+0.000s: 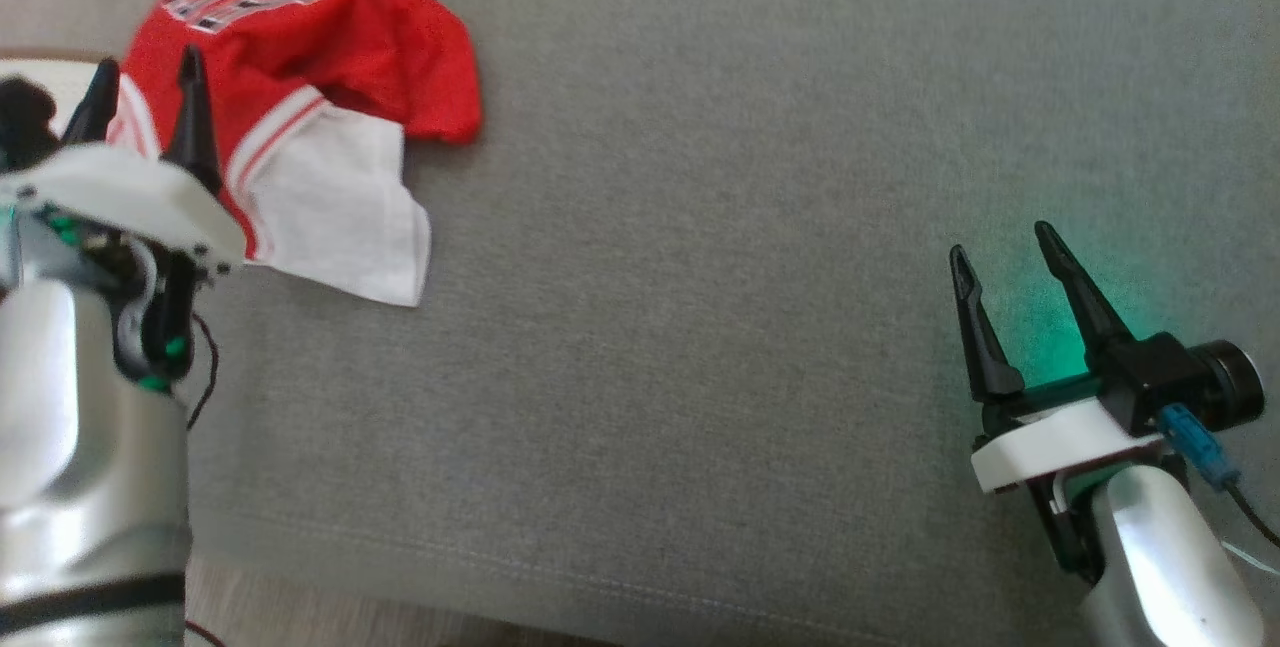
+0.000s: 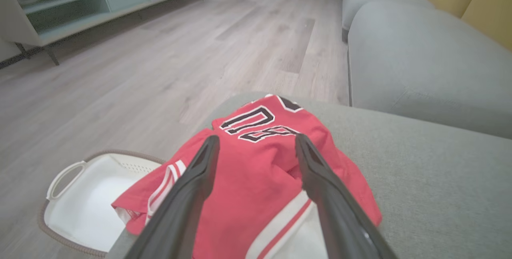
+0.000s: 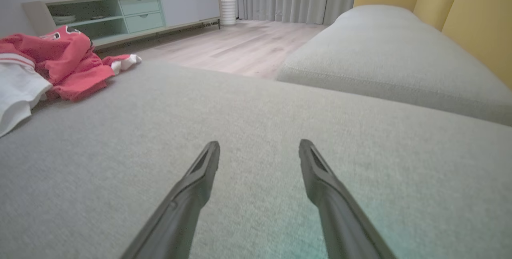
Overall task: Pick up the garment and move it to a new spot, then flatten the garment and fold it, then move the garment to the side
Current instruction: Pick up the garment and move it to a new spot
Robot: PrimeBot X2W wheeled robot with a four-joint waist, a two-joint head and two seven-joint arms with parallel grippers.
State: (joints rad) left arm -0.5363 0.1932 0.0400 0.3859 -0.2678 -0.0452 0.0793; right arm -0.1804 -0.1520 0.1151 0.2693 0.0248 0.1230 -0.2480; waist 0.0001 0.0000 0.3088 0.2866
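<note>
The garment [image 1: 320,77] is a red jersey with white trim and black-and-white numbers, lying crumpled at the far left of a grey cushion [image 1: 750,277]. My left gripper [image 1: 148,67] hovers over its near left part, jaws open, nothing between them. In the left wrist view the garment [image 2: 260,163] spreads under the open left gripper [image 2: 256,141]. My right gripper [image 1: 1000,247] stands open over bare cushion at the right, far from the garment. The right wrist view has the garment [image 3: 60,63] at far left and the right gripper [image 3: 260,147] open above grey fabric.
A white basket [image 2: 72,195] sits on the wooden floor beside the cushion's left end. A grey sofa seat [image 2: 420,63] with yellow backrests lies beyond. A low cabinet [image 3: 120,15] stands against the far wall. The cushion's front seam [image 1: 600,567] runs near the bottom.
</note>
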